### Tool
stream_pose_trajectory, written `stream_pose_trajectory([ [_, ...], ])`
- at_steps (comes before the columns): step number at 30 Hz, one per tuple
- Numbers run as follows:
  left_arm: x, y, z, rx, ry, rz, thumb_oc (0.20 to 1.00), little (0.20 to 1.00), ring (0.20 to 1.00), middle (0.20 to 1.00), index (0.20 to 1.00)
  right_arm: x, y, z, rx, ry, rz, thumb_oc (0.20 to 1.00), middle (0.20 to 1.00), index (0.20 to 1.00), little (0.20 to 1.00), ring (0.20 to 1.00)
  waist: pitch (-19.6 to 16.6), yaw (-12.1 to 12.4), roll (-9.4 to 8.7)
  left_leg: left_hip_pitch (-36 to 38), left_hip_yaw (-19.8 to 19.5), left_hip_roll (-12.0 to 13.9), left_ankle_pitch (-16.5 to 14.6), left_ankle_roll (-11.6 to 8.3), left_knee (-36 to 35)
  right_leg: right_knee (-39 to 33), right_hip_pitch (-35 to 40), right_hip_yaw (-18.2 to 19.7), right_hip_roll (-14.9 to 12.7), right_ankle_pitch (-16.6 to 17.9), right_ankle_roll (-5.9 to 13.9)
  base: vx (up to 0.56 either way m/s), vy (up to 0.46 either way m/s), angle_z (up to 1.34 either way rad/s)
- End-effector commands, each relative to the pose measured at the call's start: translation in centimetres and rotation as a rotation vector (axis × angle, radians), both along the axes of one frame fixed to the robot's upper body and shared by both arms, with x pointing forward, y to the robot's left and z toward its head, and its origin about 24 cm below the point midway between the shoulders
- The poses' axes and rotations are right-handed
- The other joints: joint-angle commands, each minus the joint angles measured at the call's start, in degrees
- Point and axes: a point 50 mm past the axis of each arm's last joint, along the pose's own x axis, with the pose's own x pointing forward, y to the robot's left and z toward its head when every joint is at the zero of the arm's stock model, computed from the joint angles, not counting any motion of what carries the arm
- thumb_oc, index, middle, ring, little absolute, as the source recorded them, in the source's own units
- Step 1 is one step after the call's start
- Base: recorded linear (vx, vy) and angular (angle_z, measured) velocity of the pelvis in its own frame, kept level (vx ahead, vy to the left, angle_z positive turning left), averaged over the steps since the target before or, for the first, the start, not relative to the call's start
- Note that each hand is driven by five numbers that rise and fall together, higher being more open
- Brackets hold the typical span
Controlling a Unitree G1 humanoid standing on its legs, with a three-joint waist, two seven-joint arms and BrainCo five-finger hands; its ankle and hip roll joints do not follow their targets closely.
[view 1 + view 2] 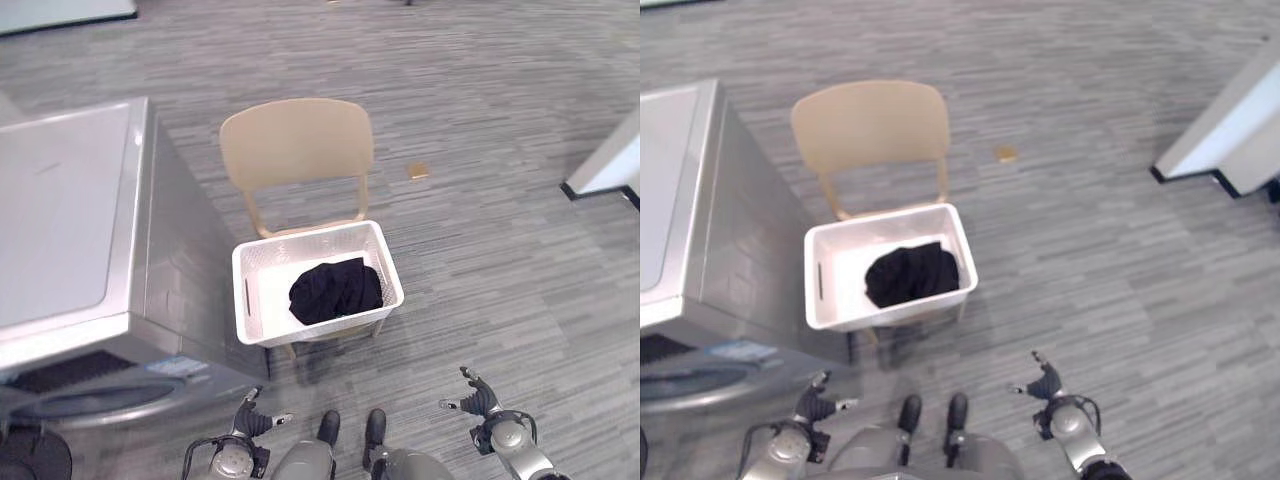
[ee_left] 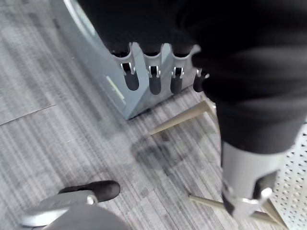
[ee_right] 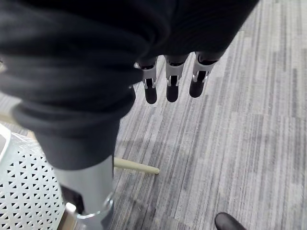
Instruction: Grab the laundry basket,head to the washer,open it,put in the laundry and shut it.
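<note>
So the white laundry basket (image 1: 262,322) is sitting on the seat of a tan chair (image 1: 297,143), with a dark bundle of laundry (image 1: 335,290) inside it toward the right; the washer (image 1: 70,230) stands just left of the chair, door shut; left hand (image 1: 252,421) and right hand (image 1: 478,397) both hang low near the robot, fingers straight and spread, holding nothing, well short of the basket; grey striped floor (image 1: 480,250) all around.

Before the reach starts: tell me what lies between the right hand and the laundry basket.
Bare grey floor, as the left eye view shows. The right hand hangs open, low and apart from the white basket, which sits on the tan chair with dark laundry inside.
</note>
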Motion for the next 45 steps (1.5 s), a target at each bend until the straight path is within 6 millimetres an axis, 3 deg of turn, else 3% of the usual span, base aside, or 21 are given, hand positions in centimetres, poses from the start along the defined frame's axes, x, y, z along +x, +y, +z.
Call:
stream_pose_trajectory([
  [1,3.3,-0.9,1.6,-0.038,-0.127,-0.007,1.0,1.0,1.0,1.0,1.0,0.1,-1.6,1.1,-0.023,-0.058,-0.007,1.0,1.0,1.0,1.0,1.0,0.5,-2.9,0.35,-4.4,12.2,-0.7,-0.1,-1.67,3.5,1.8,4.3,-2.4,-1.8,-8.4,4.85,0.01,0.042,1.11],
  [2,3.3,-0.8,1.8,-0.043,-0.135,-0.002,1.0,1.0,1.0,1.0,1.0,-0.2,-1.7,0.9,-0.031,-0.037,-0.013,1.0,1.0,1.0,1.0,1.0,0.5,-3.9,0.39,-4.8,19.9,2.4,-0.9,-0.9,4.0,1.7,4.8,-4.6,-2.7,-8.7,5.05,0.04,0.06,1.03],
  [3,3.3,-0.7,1.8,-0.039,-0.133,-0.001,1.0,1.0,1.0,1.0,1.0,-0.5,-1.7,0.7,-0.028,-0.026,-0.017,1.0,1.0,1.0,1.0,1.0,0.3,-4.2,0.4,-4.6,22.0,3.4,-0.9,-0.66,3.8,1.7,4.9,-5.6,-3.1,-8.9,5.11,0.06,0.045,1.08],
  [4,3.3,-0.6,1.8,-0.039,-0.133,0.0,1.0,1.0,1.0,1.0,1.0,-0.5,-1.7,0.7,-0.027,-0.026,-0.017,1.0,1.0,1.0,1.0,1.0,0.5,-4.2,0.39,-4.4,22.0,3.4,-1.1,-0.66,4.0,1.8,5.2,-5.7,-3.1,-9.0,5.14,0.14,0.039,0.59],
  [6,3.2,-0.4,1.8,-0.029,-0.122,-0.009,1.0,1.0,1.0,1.0,1.0,-1.0,-1.6,0.2,-0.019,0.001,-0.033,1.0,1.0,1.0,1.0,1.0,0.2,-4.8,-0.18,-5.5,24.6,5.8,-1.2,-1.29,5.0,2.0,6.1,-7.9,-4.6,-10.0,5.56,0.2,0.068,0.4],
  [9,2.9,-0.2,1.6,-0.03,-0.11,0.003,1.0,1.0,1.0,1.0,1.0,-1.1,-1.4,0.0,-0.018,0.014,-0.029,1.0,1.0,1.0,1.0,1.0,-0.5,-5.1,-0.03,-4.4,24.8,5.9,-1.6,-1.14,3.2,2.6,7.0,-9.3,-5.0,-11.1,5.81,0.2,0.098,0.41],
  [14,2.1,1.0,1.4,-0.005,-0.087,0.056,1.0,1.0,1.0,1.0,1.0,-0.3,-0.5,0.4,-0.025,-0.011,0.022,1.0,1.0,1.0,1.0,1.0,-1.9,-4.4,-0.31,-1.3,24.0,4.3,-1.3,0.87,-0.1,12.2,4.4,-9.6,-6.7,-11.4,7.3,0.14,0.108,0.12],
  [15,2.2,1.6,1.4,0.021,-0.087,0.062,1.0,1.0,1.0,1.0,1.0,0.3,-0.2,0.9,-0.039,-0.041,0.051,1.0,1.0,1.0,1.0,1.0,-1.4,-4.7,-0.14,-0.2,22.6,4.0,-1.6,1.28,-0.6,18.7,1.1,-7.7,-6.6,-10.9,8.33,0.04,0.069,0.14],
  [16,2.2,1.6,1.4,0.021,-0.087,0.062,1.0,1.0,1.0,1.0,1.0,0.3,-0.2,0.9,-0.039,-0.041,0.051,1.0,1.0,1.0,1.0,1.0,-1.5,-4.7,-0.18,-0.2,22.6,4.0,-1.6,1.3,-0.6,18.8,1.0,-7.6,-6.7,-11.0,8.34,0.1,0.041,0.13],
  [17,2.6,1.8,1.7,0.041,-0.103,0.056,1.0,1.0,1.0,1.0,1.0,1.1,-0.3,1.9,-0.079,-0.097,0.082,1.0,1.0,1.0,1.0,1.0,-1.0,-5.3,0.17,1.3,20.9,3.5,-1.6,1.45,-1.7,20.9,-1.3,-4.3,-5.5,-10.9,8.65,0.06,-0.002,0.25],
  [19,3.0,1.7,1.9,0.047,-0.122,0.051,1.0,1.0,1.0,1.0,1.0,1.8,-0.4,2.9,-0.103,-0.153,0.1,1.0,1.0,1.0,1.0,1.0,-0.6,-6.2,0.6,2.1,19.1,3.3,-1.1,1.27,-2.7,19.8,-2.7,0.0,-4.3,-10.8,7.9,0.05,-0.018,0.52],
  [21,3.0,1.7,1.9,0.046,-0.122,0.051,1.0,1.0,1.0,1.0,1.0,1.8,-0.4,2.9,-0.104,-0.153,0.1,1.0,1.0,1.0,1.0,1.0,-0.8,-6.2,0.71,1.8,19.2,3.4,-1.0,1.23,-2.7,19.5,-2.9,0.0,-4.1,-10.5,7.84,0.01,-0.029,0.66],
  [23,3.3,1.6,1.9,0.074,-0.12,0.029,1.0,1.0,1.0,1.0,1.0,3.2,-0.8,6.0,-0.202,-0.29,0.191,1.0,1.0,1.0,1.0,1.0,-0.8,-7.5,0.62,1.9,16.0,2.8,-0.2,0.86,-3.2,14.1,-2.6,5.8,-3.6,-9.6,7.04,0.02,-0.099,0.5],
  [28,2.2,1.7,1.4,0.095,-0.085,0.001,1.0,1.0,1.0,1.0,1.0,4.4,0.4,8.8,-0.235,-0.394,0.361,1.0,1.0,1.0,1.0,1.0,-3.0,-6.3,0.0,1.8,14.8,2.3,0.2,-0.03,-3.6,7.4,1.3,5.5,-3.5,-8.8,6.45,0.02,-0.093,0.41],
  [37,1.1,1.8,0.6,0.108,-0.027,-0.019,1.0,1.0,1.0,1.0,1.0,6.5,3.8,10.0,-0.216,-0.435,0.554,1.0,1.0,1.0,1.0,1.0,-3.2,-3.6,0.12,1.4,11.9,2.6,2.1,-1.23,-5.3,3.0,4.1,1.1,-3.5,-8.4,5.64,0.02,-0.051,0.2],
  [40,1.2,2.2,0.6,0.118,-0.023,-0.005,1.0,1.0,1.0,1.0,1.0,8.3,5.2,10.6,-0.246,-0.464,0.606,1.0,1.0,1.0,1.0,1.0,-1.9,-1.3,0.15,-0.5,9.8,2.4,3.3,-1.61,-5.6,2.6,3.0,-1.1,-3.5,-8.3,5.44,-0.05,-0.041,0.38],
  [45,1.7,3.0,1.0,0.133,-0.043,0.02,1.0,1.0,1.0,1.0,1.0,11.1,5.6,11.5,-0.358,-0.495,0.607,1.0,1.0,1.0,1.0,1.0,0.8,1.6,0.89,-5.1,6.7,2.0,5.1,-2.28,-5.2,4.1,-1.1,-4.5,-3.9,-8.7,4.92,-0.07,-0.024,0.45],
])
